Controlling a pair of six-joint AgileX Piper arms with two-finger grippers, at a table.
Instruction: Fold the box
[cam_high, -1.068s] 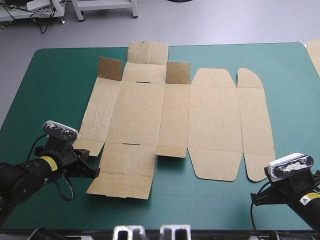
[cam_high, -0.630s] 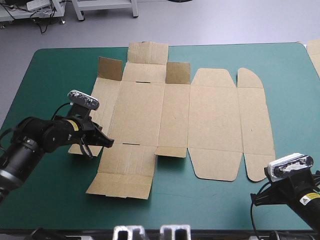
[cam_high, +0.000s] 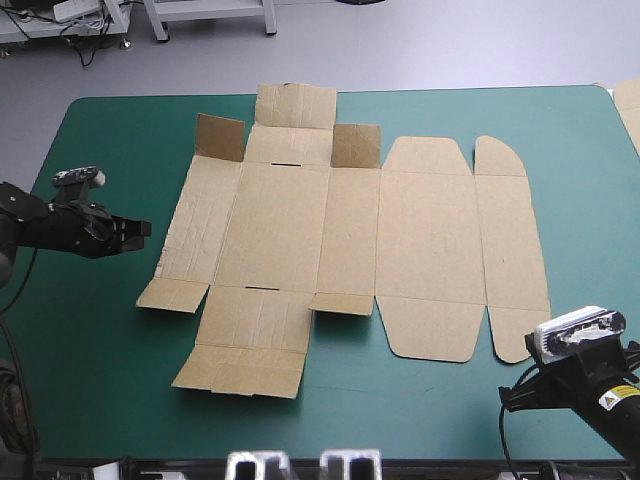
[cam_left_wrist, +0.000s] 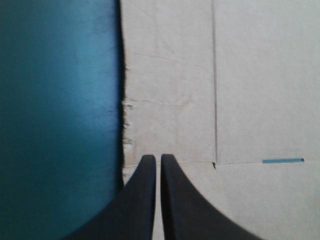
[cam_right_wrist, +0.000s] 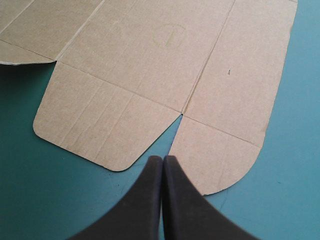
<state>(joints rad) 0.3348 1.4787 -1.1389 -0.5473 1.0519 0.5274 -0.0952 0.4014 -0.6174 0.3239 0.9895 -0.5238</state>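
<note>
The right gripper (cam_right_wrist: 162, 161) is seen at the table's 5 o'clock corner, fingers pressed together with nothing pinched, pointed at the notch between two rounded flaps of the box (cam_right_wrist: 150, 65); the left gripper (cam_high: 143, 228) is held at 9 o'clock, fingers all but touching with nothing between them, just beside the box's left edge and apart from it; the brown box is laid flat and unfolded across the middle of the teal-green table (cam_high: 100, 380); two small flaps (cam_high: 218, 138) at its 12 o'clock side are raised; an edge of more board (cam_high: 628, 110) is seen at 2 o'clock.
</note>
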